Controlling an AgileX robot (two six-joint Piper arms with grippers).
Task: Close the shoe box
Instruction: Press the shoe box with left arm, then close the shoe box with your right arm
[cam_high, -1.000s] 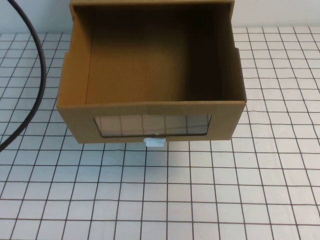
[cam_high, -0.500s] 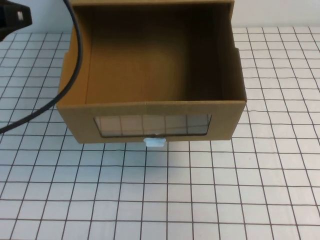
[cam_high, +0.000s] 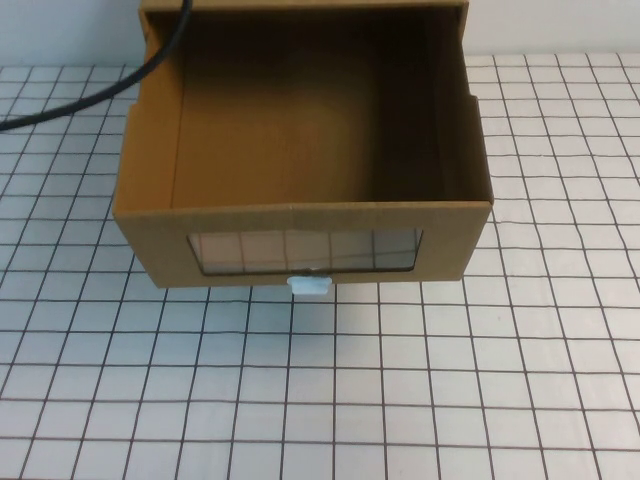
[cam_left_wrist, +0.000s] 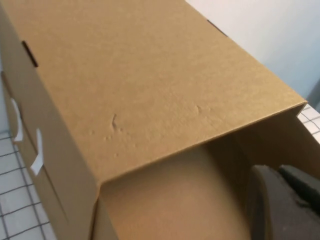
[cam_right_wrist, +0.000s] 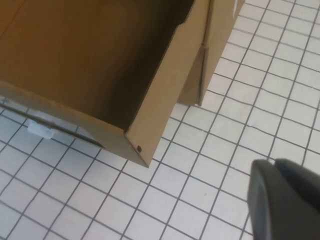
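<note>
The shoe box (cam_high: 300, 215) is a brown cardboard drawer pulled out of its outer sleeve (cam_high: 300, 6) toward me, open on top and empty. Its front has a clear window (cam_high: 305, 250) with a small white tab (cam_high: 309, 284) under it. Neither gripper shows in the high view. My left gripper (cam_left_wrist: 279, 169) is shut and empty, hovering over the sleeve top (cam_left_wrist: 150, 90) near the drawer's open mouth. My right gripper (cam_right_wrist: 275, 162) is shut and empty above the table, off the drawer's front right corner (cam_right_wrist: 137, 147); the tab (cam_right_wrist: 41, 129) shows there too.
The table (cam_high: 520, 380) is white with a dark grid. A black cable (cam_high: 150, 60) crosses the far left and passes over the box's back left corner. White tape strips (cam_left_wrist: 36, 155) sit on the sleeve's side.
The black cable has swung up and toward the box's back left corner. A dark arm part seen at top left half a second ago has left the high view. The box has not moved.
</note>
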